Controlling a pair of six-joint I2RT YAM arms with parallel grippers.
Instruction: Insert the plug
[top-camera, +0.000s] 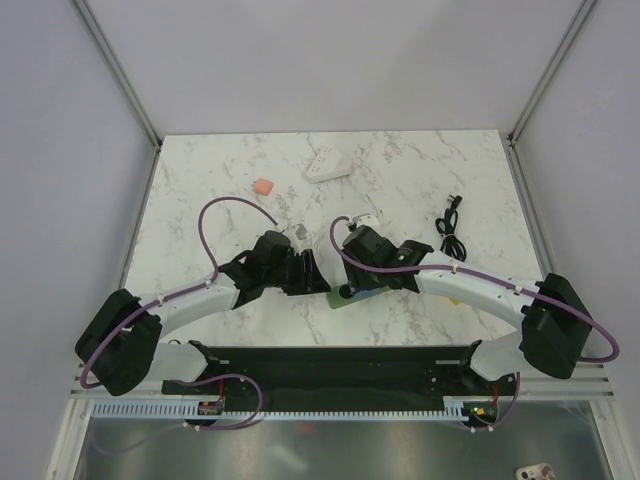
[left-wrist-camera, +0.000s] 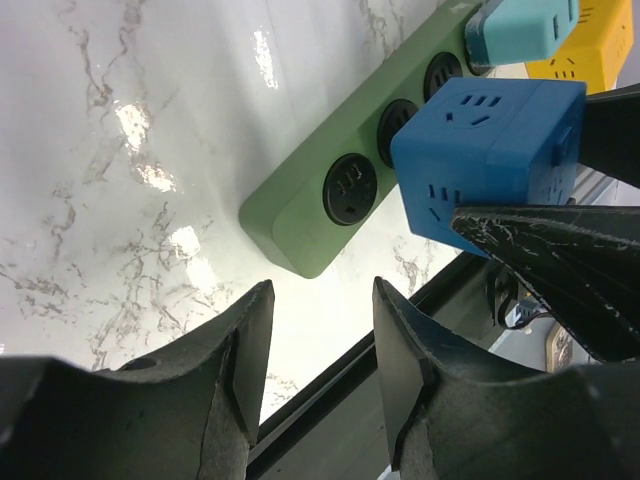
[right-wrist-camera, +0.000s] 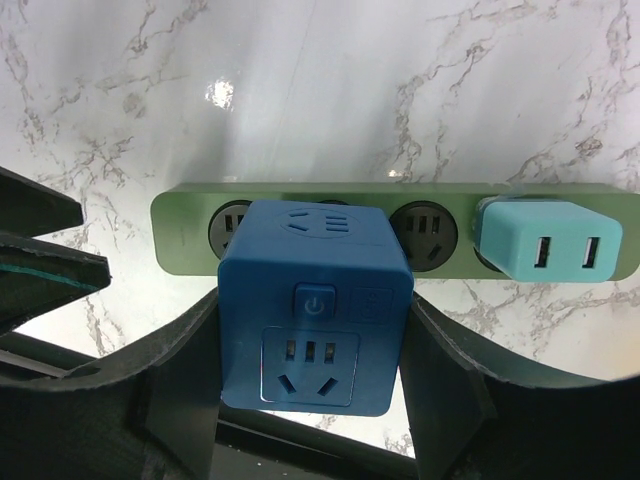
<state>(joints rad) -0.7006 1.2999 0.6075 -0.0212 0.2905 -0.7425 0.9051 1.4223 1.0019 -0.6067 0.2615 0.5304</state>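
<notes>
Your white, grey-veined marble desk (top-camera: 420, 190) is glossy and sits between plain grey walls. The green power strip (right-wrist-camera: 185, 235) lies flat on it, a long smooth bar with round black sockets. A teal adapter (right-wrist-camera: 545, 240) fills its end socket. Your right end effector (right-wrist-camera: 312, 380) pinches the plug (right-wrist-camera: 315, 310), a bright-blue rounded cube, by two opposite sides. It is over the strip's second socket; you cannot tell whether it is seated. Your left end effector (left-wrist-camera: 320, 350) is spread, near the strip's free end. A yellow block (left-wrist-camera: 590, 45) shows beyond the adapter. A small pink block (top-camera: 263, 186) lies well apart.
</notes>
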